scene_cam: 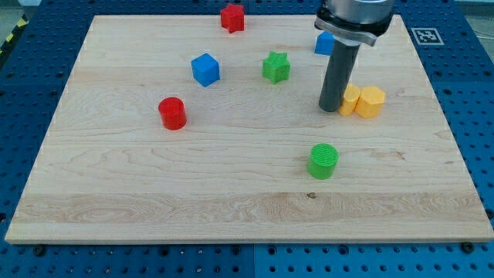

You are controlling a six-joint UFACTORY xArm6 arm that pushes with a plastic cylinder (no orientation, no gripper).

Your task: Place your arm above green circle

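The green circle [323, 161] is a short green cylinder on the wooden board [154, 193], right of centre and toward the view's bottom. My tip [330, 108] is the lower end of the dark rod, resting on the board above the green circle in the view, about a block's width away from it. The tip touches or nearly touches the left side of a yellow block [350, 100].
A second yellow hexagon block [371, 102] sits beside the first. A blue block [324, 42] is partly hidden behind the rod. A green star [275, 67], blue cube [205, 69], red cylinder [173, 113] and red star [232, 17] lie to the view's left.
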